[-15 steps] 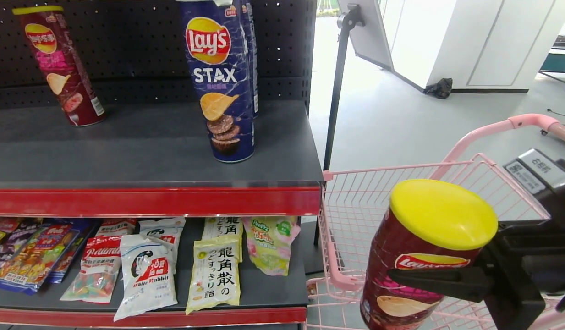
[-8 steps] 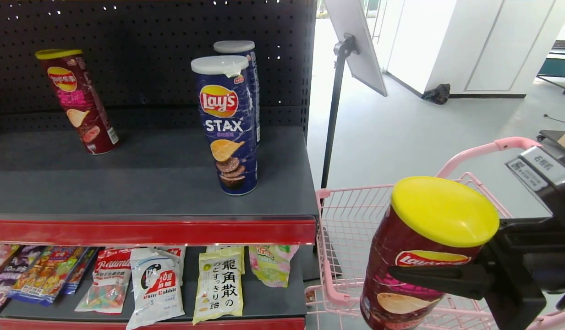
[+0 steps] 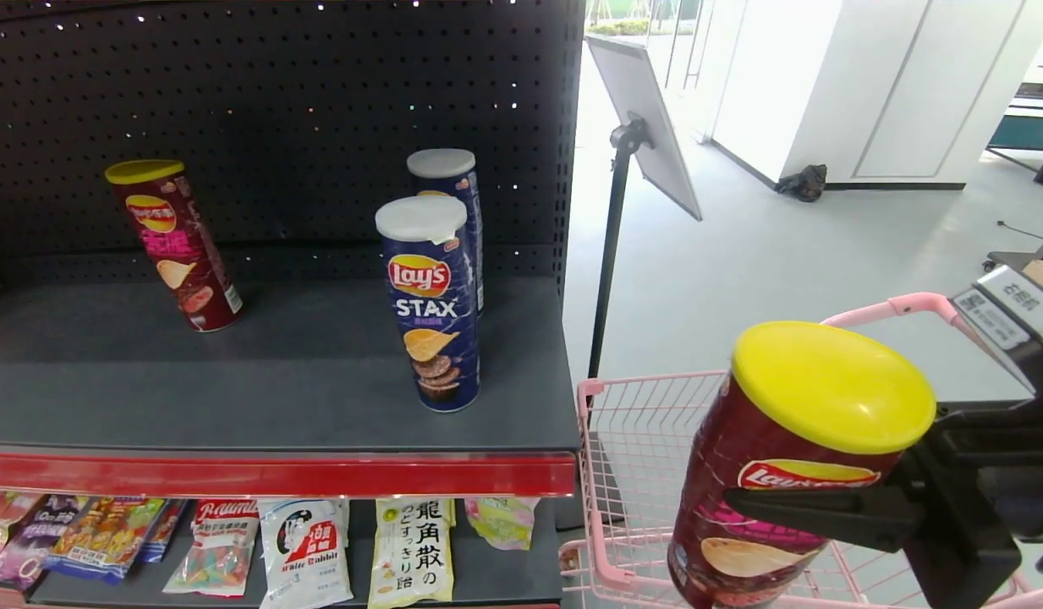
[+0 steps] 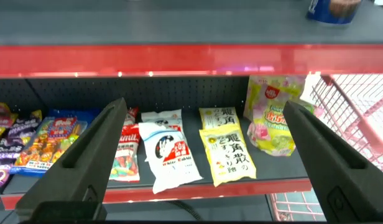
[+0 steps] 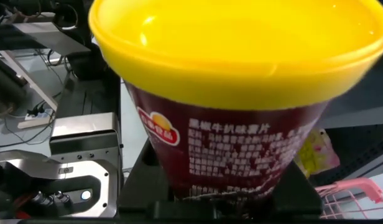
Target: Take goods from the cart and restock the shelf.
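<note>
A maroon chip can with a yellow lid hangs upright over the pink cart, right of the shelf, with my right gripper shut on its middle. The right wrist view has the same can close up, held in the right gripper. On the upper shelf a matching maroon can leans at the back left. Two blue cans stand one behind the other near the shelf's right end. My left gripper is open and holds nothing, facing the lower shelf.
Snack bags lie along the lower shelf, also seen as snack bags. A red strip fronts the upper shelf. A sign on a black stand rises just right of the shelf. Bare shelf lies between the maroon and blue cans.
The whole head picture has slid downward, so the camera has risen. The can stays held in my right gripper at the same spot in view.
</note>
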Controlling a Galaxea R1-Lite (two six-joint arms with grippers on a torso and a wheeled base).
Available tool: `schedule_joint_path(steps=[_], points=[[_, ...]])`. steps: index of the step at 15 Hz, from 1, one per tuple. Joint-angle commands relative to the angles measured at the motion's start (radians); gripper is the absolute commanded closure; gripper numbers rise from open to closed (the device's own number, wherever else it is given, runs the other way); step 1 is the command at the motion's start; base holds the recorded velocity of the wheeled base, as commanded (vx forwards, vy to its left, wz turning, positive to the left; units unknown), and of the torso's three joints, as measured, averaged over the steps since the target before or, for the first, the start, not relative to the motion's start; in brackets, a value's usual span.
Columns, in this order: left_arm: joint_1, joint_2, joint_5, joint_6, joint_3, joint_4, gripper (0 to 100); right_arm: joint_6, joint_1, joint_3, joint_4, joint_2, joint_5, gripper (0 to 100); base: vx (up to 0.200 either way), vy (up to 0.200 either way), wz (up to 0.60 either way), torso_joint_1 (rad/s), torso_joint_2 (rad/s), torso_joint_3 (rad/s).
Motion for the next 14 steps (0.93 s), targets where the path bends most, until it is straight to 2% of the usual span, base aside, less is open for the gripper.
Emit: schedule_joint_path(steps=[1,3,8,11,14], points=[[0.0,0.001,0.001,0.0,0.0,0.0,0,-0.001,0.001,0.0,-0.001,-0.004,0.0,100,0.0,0.0,0.0,0.183,-0.4,-0.232],[0.0,0.001,0.001,0.0,0.001,0.0,0,-0.001,0.001,0.006,-0.001,-0.013,0.0,100,0.0,0.0,0.0,0.161,-0.36,-0.205],[0.0,0.001,-0.001,0.0,0.0,0.0,0,0.001,-0.107,0.014,-0.005,-0.073,0.0,100,0.0,0.0,0.0,0.008,-0.02,-0.012],[0.0,0.001,-0.001,0.0,0.001,0.0,0,0.001,-0.108,0.034,-0.004,-0.112,0.009,100,0.0,0.0,0.0,0.0,0.0,0.0],[0.0,0.001,-0.001,0.0,0.0,0.0,0,-0.001,-0.073,0.081,-0.002,-0.168,0.002,100,0.0,0.0,0.0,0.0,0.0,0.0]])
